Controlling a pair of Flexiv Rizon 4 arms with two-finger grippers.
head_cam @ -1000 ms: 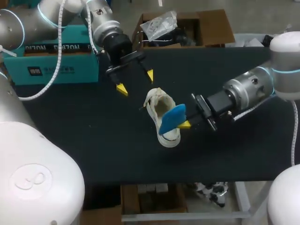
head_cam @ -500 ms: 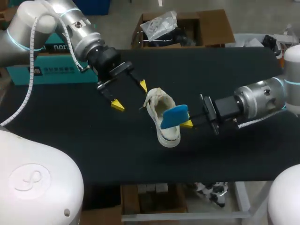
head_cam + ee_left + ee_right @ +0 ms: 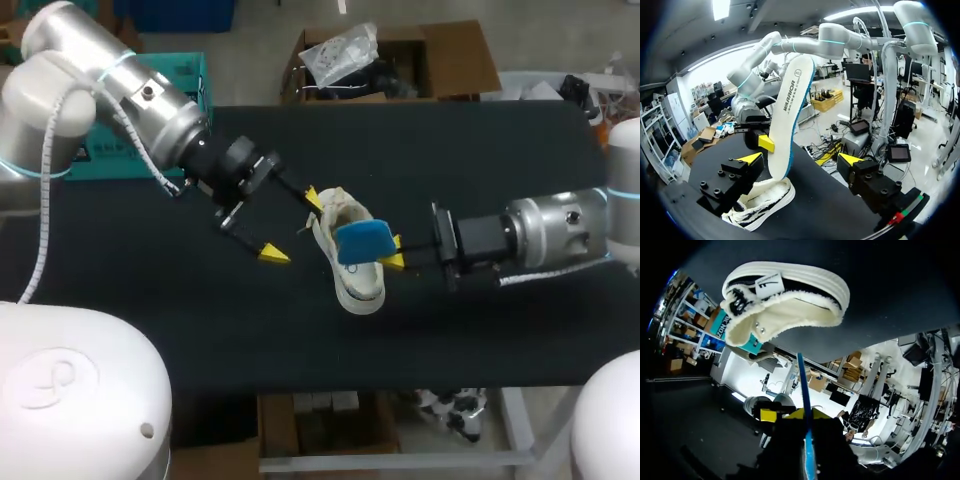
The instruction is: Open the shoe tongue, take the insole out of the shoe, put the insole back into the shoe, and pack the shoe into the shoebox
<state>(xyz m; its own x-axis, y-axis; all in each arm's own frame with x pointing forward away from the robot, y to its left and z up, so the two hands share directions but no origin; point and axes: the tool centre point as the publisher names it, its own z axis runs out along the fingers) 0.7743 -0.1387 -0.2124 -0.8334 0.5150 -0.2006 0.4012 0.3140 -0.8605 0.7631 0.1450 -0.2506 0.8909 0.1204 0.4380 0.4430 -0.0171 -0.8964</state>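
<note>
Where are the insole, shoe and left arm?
insole point(image 3: 362, 241): head view, middle of its blue face.
shoe point(image 3: 362, 288): head view, white end clear of the insole.
left arm point(image 3: 150, 108): head view, silver link behind the wrist.

the left arm stretched in from 10 o'clock, its wrist angled toward 4 o'clock, and the left gripper held its yellow-tipped fingers spread wide apart. the right arm lay nearly level from 3 o'clock, pointing to 9 o'clock. the right gripper was pinched on the blue insole from two sides.
</note>
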